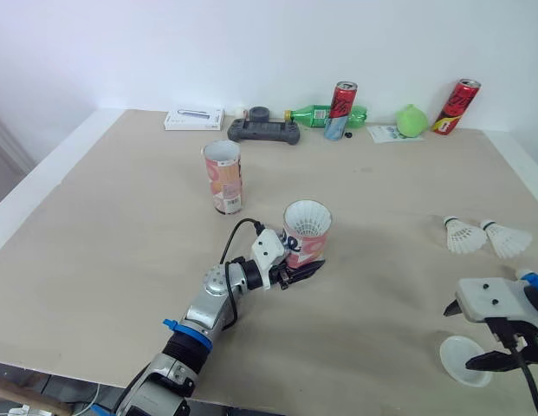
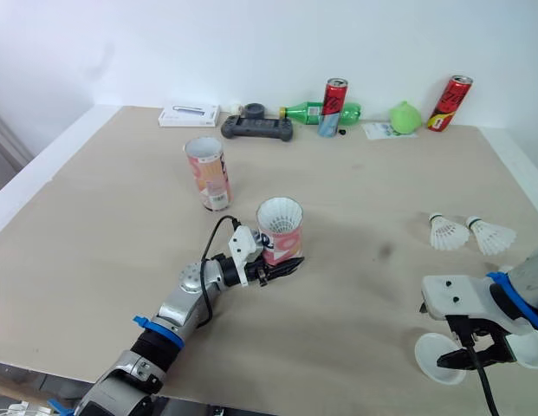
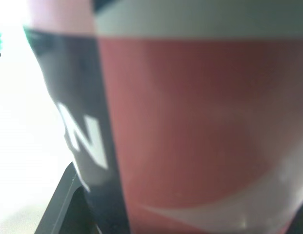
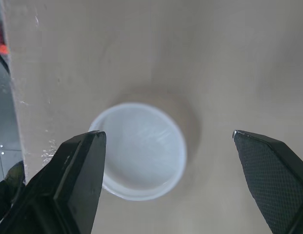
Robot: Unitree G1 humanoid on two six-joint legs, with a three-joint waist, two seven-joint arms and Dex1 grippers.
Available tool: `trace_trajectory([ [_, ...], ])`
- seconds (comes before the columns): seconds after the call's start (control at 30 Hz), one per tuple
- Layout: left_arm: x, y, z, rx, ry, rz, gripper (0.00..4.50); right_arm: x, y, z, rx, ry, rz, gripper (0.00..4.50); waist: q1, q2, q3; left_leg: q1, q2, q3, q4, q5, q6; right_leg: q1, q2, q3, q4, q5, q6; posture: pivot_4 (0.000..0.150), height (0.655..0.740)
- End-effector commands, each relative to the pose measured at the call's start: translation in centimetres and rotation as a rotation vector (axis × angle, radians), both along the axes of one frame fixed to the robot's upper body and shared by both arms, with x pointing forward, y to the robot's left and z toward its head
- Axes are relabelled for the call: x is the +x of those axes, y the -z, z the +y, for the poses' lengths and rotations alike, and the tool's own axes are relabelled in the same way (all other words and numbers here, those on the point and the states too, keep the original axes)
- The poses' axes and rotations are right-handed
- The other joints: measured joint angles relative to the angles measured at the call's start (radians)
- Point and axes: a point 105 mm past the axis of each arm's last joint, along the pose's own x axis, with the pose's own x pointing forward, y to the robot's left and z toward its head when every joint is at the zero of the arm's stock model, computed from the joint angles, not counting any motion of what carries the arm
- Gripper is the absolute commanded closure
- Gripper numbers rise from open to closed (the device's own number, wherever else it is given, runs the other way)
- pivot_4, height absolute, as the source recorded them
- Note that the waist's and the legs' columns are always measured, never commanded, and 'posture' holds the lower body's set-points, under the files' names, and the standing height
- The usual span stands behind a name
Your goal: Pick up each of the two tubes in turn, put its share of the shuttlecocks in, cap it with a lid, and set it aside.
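Two black fingers of the right gripper (image 4: 168, 135) stand wide apart over a white lid (image 4: 141, 151), which lies flat on the table (image 1: 104, 225) close to its near edge and sits nearer one fingertip than the other. That is the first risk: a thin, flat lid gives the fingers little to bite on, so an uneven close could skid it toward the edge or flip it rather than lift it. Farther in, the left gripper (image 1: 305, 269) is clamped low on the near tube (image 1: 306, 234), whose open mouth shows white feathers at the brim, so it looks loaded and due for capping; I cannot tell whether its base rests on the table. With the hold so low, pressing a lid down off-centre could lever the tube over in the grip, and feathers standing proud of the rim may stop the lid from seating. Out to the right, two loose shuttlecocks (image 1: 485, 236) lie side by side, probably the other tube's share. Beyond stands the second tube (image 1: 223, 178), upright and open, well apart from the first. Along the far edge are a box (image 1: 193, 119), a controller (image 1: 264, 130), a bottle (image 1: 316, 114) and two cans (image 1: 340, 111).
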Motion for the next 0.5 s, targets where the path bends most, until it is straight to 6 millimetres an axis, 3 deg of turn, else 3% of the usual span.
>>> trace_trajectory([
  [0.03,0.0,1.3,0.2,0.032,-0.002,0.043,2.00,0.3,0.8,-0.6,-0.030,0.004,-0.038,0.03,-0.003,-0.001,0.000,0.002,0.000,0.000,0.000,0.000,-0.001,0.002,0.000,0.000,-0.001,0.000,0.000,0.150,0.7400],
  [0.13,0.1,1.3,0.2,0.036,-0.001,0.044,2.00,0.5,2.1,-0.9,-0.026,0.024,-0.037,0.03,-0.004,-0.001,0.000,0.004,0.000,-0.001,0.000,-0.001,-0.001,0.004,0.000,-0.002,-0.001,0.000,0.000,0.150,0.7400],
  [0.23,0.1,1.3,0.2,0.036,-0.001,0.046,2.00,0.8,2.9,-0.9,-0.016,0.032,-0.040,0.77,-0.008,-0.006,-0.002,0.005,0.000,-0.001,0.000,0.000,-0.001,0.005,-0.001,-0.002,-0.001,0.000,0.000,0.150,0.7400],
  [0.27,0.1,1.3,0.2,0.036,-0.001,0.046,2.00,0.9,3.1,-0.9,-0.013,0.034,-0.039,1.20,-0.009,-0.008,-0.002,0.005,0.000,-0.001,0.000,0.000,-0.001,0.005,-0.001,-0.003,-0.001,0.000,0.000,0.150,0.7400],
  [0.3,0.1,1.3,0.2,0.037,-0.002,0.046,2.00,1.0,3.3,-1.0,-0.011,0.038,-0.035,1.97,-0.008,-0.008,-0.002,0.005,0.000,-0.001,0.000,0.000,-0.001,0.005,-0.001,-0.003,-0.001,0.000,0.000,0.150,0.7400],
  [0.33,0.1,1.2,0.2,0.037,-0.002,0.044,2.00,1.0,3.4,-1.1,-0.010,0.041,-0.030,2.13,-0.008,-0.009,-0.002,0.005,0.000,-0.001,0.000,0.000,-0.001,0.005,-0.002,-0.003,-0.001,0.000,0.000,0.150,0.7400],
  [0.5,0.4,1.0,0.3,0.035,-0.010,0.039,2.00,1.3,3.8,-1.6,-0.014,0.050,-0.012,4.44,-0.008,-0.020,-0.007,0.005,0.001,-0.002,0.000,0.000,-0.001,0.006,-0.002,-0.004,-0.002,0.000,0.000,0.150,0.7400],
])
